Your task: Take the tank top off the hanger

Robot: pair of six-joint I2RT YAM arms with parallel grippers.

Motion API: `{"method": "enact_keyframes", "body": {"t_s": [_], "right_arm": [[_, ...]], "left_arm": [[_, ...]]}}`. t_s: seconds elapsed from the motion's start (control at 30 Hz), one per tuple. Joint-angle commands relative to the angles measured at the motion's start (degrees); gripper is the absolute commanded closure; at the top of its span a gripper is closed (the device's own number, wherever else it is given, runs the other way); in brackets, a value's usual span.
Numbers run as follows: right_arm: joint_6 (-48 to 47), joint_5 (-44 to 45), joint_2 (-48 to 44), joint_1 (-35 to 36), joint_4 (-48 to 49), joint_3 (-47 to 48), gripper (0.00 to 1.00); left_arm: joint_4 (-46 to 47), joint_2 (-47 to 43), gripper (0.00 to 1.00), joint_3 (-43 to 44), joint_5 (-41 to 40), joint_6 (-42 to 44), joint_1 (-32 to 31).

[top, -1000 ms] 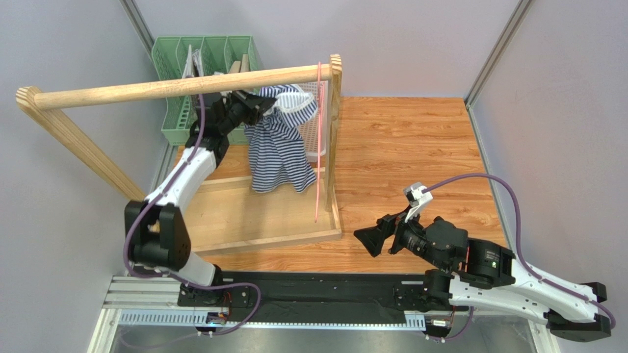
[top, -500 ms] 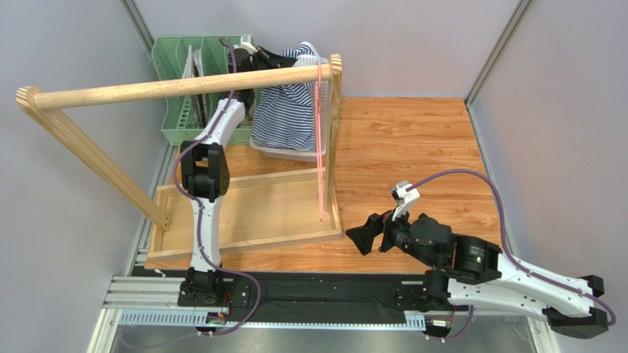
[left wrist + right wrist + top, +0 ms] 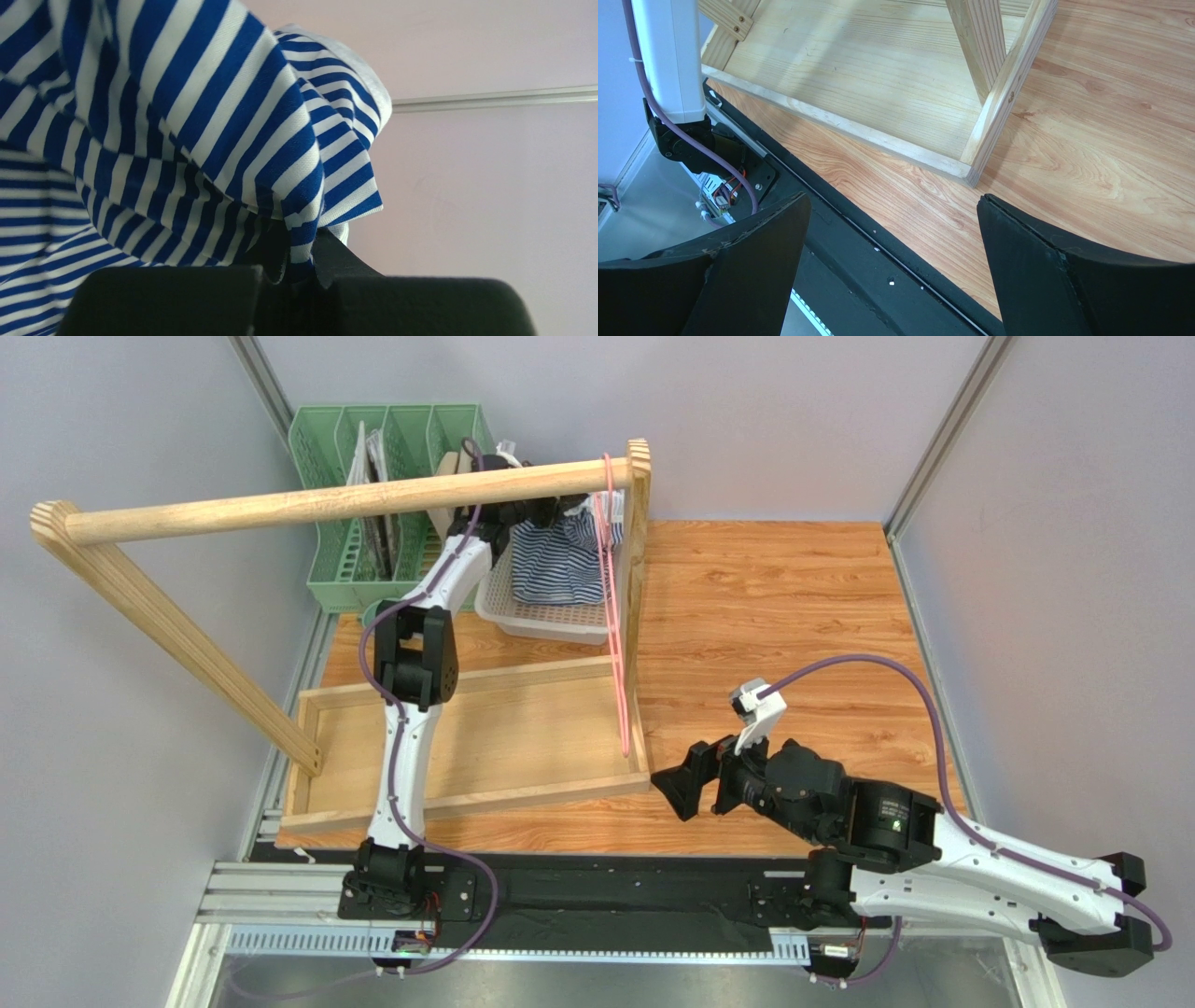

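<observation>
A wooden rail [image 3: 337,497] on a tray-based frame [image 3: 491,742] crosses in front of one green slotted bin [image 3: 337,574] and one white basket [image 3: 540,623]. The single pink hanger [image 3: 613,616] hangs from the rail's right end. The one tank top [image 3: 554,567] is bunched over the white basket, just left of the hanger, pinched in the left gripper [image 3: 295,269]. The right gripper [image 3: 892,238] hovers with its jaws wide apart over the wood-grain counter [image 3: 786,616]. Grey walls surround the scene.
</observation>
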Motion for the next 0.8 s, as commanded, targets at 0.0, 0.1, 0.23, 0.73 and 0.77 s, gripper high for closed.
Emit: {"method": "enact_keyframes", "body": {"t_s": [0.0, 0.1, 0.23, 0.73, 0.77], "right_arm": [[-0.56, 0.97, -1.12, 0.00, 2.81, 1.90, 0.04], [-0.47, 1.15, -1.39, -0.09, 2.37, 2.07, 0.04], [-0.30, 1.15, -1.56, -0.01, 1.75, 2.16, 0.04], [4.71, 2.03, -3.15, 0.00, -1.23, 2.69, 0.04], [4.97, 2.11, -2.97, 0.00, -1.41, 2.69, 0.04]], "left_arm": [[-0.63, -1.95, 1.00, -4.39, 0.90, 3.62, -0.18], [-3.61, -3.44, 1.00, -7.29, -0.42, 5.64, -0.36], [-7.74, -4.15, 1.00, -8.45, -2.27, 6.78, -0.27], [-19.53, -15.92, 0.40, -16.08, -8.86, 14.08, -0.10], [-19.01, -17.14, 0.24, -17.48, -8.95, 14.00, 0.08]]}}
